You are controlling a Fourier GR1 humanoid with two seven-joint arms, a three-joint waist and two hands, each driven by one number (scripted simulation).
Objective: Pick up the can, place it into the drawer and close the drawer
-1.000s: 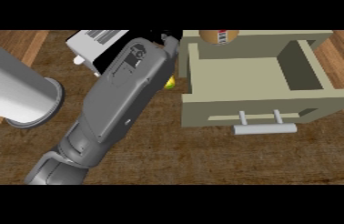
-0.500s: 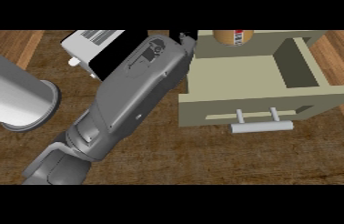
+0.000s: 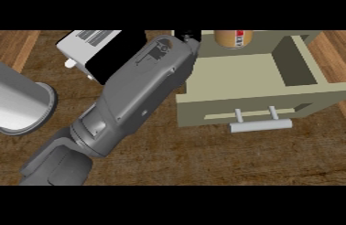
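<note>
Can is hanging at the open drawer's far edge while we're carrying it in, our left hand mostly hidden so can't tell the fingers; next we're lowering, releasing, then pushing the handle.

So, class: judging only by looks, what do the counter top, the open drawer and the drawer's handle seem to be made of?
Counter top: probably wood, matte brown, with visible streaky grain.
Drawer: looks like painted board or plastic, flat pale olive-beige with no grain or shine; which one is unclear.
Handle: likely metal or light plastic, a smooth pale grey bar on two posts, without a clear gloss.
</note>
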